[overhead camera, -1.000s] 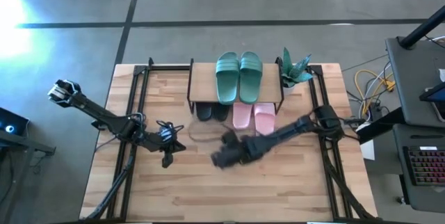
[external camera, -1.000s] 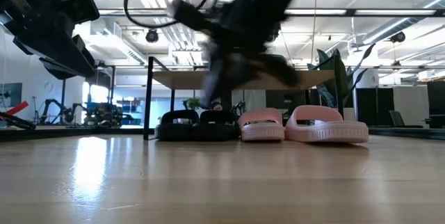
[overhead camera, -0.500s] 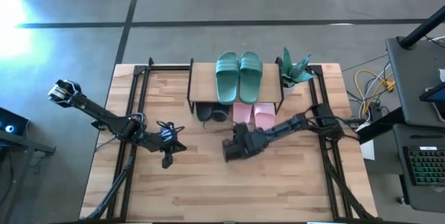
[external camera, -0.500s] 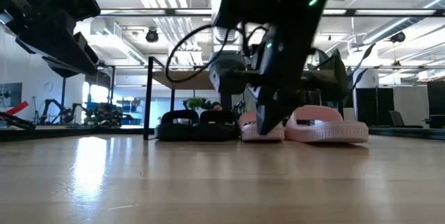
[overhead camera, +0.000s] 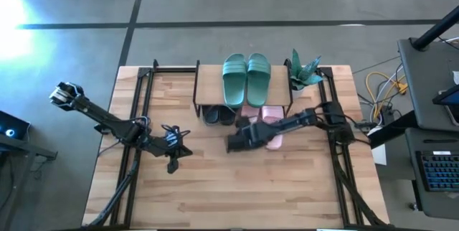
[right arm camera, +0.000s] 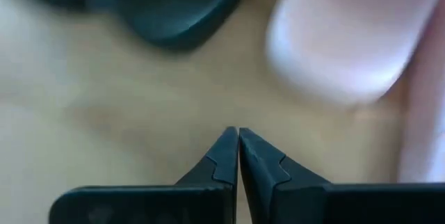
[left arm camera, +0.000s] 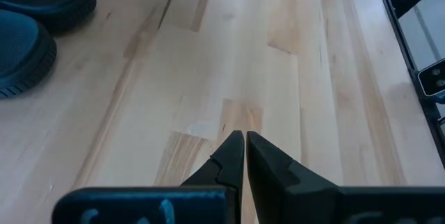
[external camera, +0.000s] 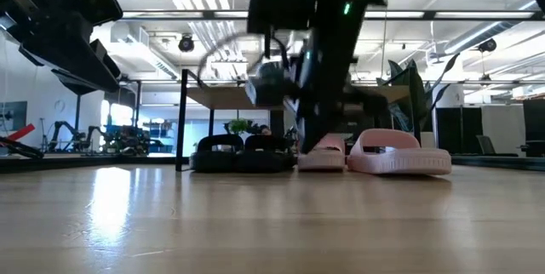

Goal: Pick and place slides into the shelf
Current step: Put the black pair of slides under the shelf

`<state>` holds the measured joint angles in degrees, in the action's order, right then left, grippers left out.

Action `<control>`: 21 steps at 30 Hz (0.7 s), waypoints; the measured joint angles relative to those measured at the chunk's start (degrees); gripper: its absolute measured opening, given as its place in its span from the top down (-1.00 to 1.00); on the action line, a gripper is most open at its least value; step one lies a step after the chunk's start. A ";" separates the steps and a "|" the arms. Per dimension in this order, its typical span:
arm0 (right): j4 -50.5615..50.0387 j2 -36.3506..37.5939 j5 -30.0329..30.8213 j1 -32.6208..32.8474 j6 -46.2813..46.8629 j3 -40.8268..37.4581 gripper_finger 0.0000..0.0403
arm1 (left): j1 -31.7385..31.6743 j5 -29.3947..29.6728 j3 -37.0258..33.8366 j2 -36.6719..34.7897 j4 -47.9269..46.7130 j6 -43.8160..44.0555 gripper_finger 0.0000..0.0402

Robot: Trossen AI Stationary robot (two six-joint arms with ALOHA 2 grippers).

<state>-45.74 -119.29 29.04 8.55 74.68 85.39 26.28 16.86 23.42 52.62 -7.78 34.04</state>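
Two claws, both pinched shut on nothing. Nearest the front of the table (overhead camera: 215, 188), left claw (overhead camera: 172, 165) parked over bare wood on the left side, fingers (left arm camera: 233, 156) pressed tip to tip, well apart from every sandal; idle, by the look of it. Farther in, right claw (overhead camera: 237, 143) hanging just in front of the shelf (overhead camera: 208, 80), fingertips (right arm camera: 229, 151) together above bare board, black heels and a pale pink heel close ahead in its wrist view. Beyond that, black slides (overhead camera: 218, 116) side by side on the table under the shelf's left half, and pale pink slides (overhead camera: 271, 125) under its right half, the right pink one jutting out farthest forward past the board's front edge, partly under the right arm. Farthest, teal-green slides (overhead camera: 246, 79) flat on top of the shelf, touching along their inner edges. All six with long axes running front to back, parallel to each other; which end is toe or heel on the top pair hard to tell from above. Likely the closing step: every slide on or beneath the shelf, only the right pink one sticking out far. Next move, at a guess, either a gentle nudge of the right pink slide deeper under the board, calling for a low, level approach clear of the black metal legs, or a plain retreat. Small green potted plant (overhead camera: 304, 71) just right of the shelf, worth avoiding.
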 joint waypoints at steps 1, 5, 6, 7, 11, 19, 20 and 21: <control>-0.06 0.22 -0.63 1.46 0.06 0.60 0.96 | 0.00 0.02 0.00 0.06 0.01 0.00 0.98; -1.13 1.53 -3.70 8.46 5.35 1.44 0.96 | -0.01 0.05 0.00 0.44 -0.13 -0.16 0.98; -2.40 1.65 -4.35 10.24 8.39 1.44 0.96 | 0.00 0.05 0.00 0.52 -0.14 -0.18 0.98; -4.19 1.71 -4.95 12.18 11.90 1.44 0.96 | 0.00 0.05 0.00 0.52 -0.19 -0.30 0.98; -13.40 1.29 -5.69 19.14 27.04 0.76 0.96 | -0.01 0.07 0.00 0.50 -0.01 -0.42 0.98; -23.95 1.22 -6.51 20.29 38.63 -4.77 0.96 | -0.01 0.07 0.00 0.59 0.16 -0.39 0.98; -23.51 1.23 -6.55 19.36 37.39 -5.69 0.96 | -0.02 0.07 0.00 0.59 0.14 -0.37 0.98; -22.59 1.20 -6.54 18.27 35.66 -6.65 0.96 | -0.01 0.07 0.00 0.59 0.16 -0.35 0.98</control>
<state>-68.33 -118.09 22.50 26.82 110.34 78.74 26.28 16.93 23.42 53.21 -7.62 33.69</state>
